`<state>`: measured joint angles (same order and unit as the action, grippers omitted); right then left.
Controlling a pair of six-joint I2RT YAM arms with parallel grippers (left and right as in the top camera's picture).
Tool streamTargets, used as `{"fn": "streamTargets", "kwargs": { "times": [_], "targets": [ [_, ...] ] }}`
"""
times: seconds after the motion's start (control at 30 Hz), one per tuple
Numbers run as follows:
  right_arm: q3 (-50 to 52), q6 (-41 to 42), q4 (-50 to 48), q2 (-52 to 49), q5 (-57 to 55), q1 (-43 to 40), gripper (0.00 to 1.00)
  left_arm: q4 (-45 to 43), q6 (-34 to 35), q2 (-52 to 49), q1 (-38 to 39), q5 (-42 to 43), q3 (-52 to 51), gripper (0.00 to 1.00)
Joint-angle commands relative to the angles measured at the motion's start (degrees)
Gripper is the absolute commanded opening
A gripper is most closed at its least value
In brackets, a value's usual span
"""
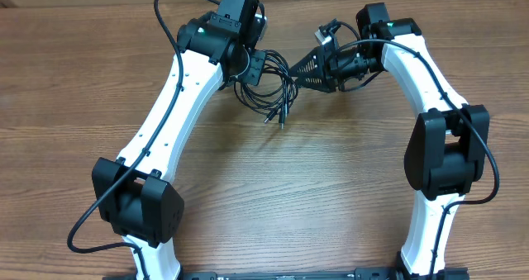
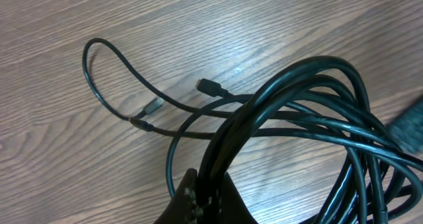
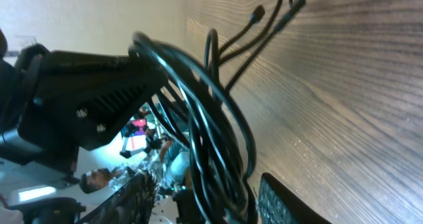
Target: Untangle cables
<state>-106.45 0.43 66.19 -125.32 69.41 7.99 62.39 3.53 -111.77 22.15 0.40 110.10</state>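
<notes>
Wood-grain bench (image 1: pixel 74 73) under everything. Starting at the left: left hand (image 1: pixel 257 65), out at the far middle of the bench, jaws together and clamped on the cables (image 2: pixel 228 137). Seen from its wrist, gripping the thick black bundle low in the frame, with coils arching up and away to the right. Thinner strands lying leftward over the wood, one in a long open loop, ending in two plug ends (image 2: pixel 153 106), one silver, one black, just apart. Rightward from above: bunch sitting between the two hands, loose ends pointing toward the near side. Then the right hand (image 3: pixel 203 181), fingers apart, set on either side of the same coils; cannot tell whether either finger touches them.
</notes>
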Motion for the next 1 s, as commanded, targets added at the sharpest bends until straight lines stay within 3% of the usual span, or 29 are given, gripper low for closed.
{"fn": "streamTargets", "kwargs": {
  "times": [0.0, 0.2, 0.43, 0.73, 0.97],
  "targets": [
    [-0.9, -1.0, -1.0, 1.6, 1.2, 0.3, 0.50, -0.2, 1.5, 1.2, 0.1, 4.1, 1.4, 0.04],
    [-0.9, -1.0, 1.9, 1.6, -3.0, 1.3, 0.38, -0.3, 4.1, 1.1, 0.0, 4.1, 1.4, 0.04],
    [-0.9, -3.7, 6.1, 1.6, -9.9, 4.0, 0.04, -0.8, 6.0, -1.1, -0.1, 3.7, 1.4, 0.04],
    [-0.8, -3.0, 11.1, 1.6, -28.5, 8.7, 0.04, -0.7, 13.6, -1.4, -1.2, -3.1, 1.4, 0.04],
    [-0.8, 7.1, 10.2, 1.6, -42.9, 11.9, 0.05, 1.3, 15.0, -1.4, -1.9, -5.3, 1.4, 0.04]
  ]
}}
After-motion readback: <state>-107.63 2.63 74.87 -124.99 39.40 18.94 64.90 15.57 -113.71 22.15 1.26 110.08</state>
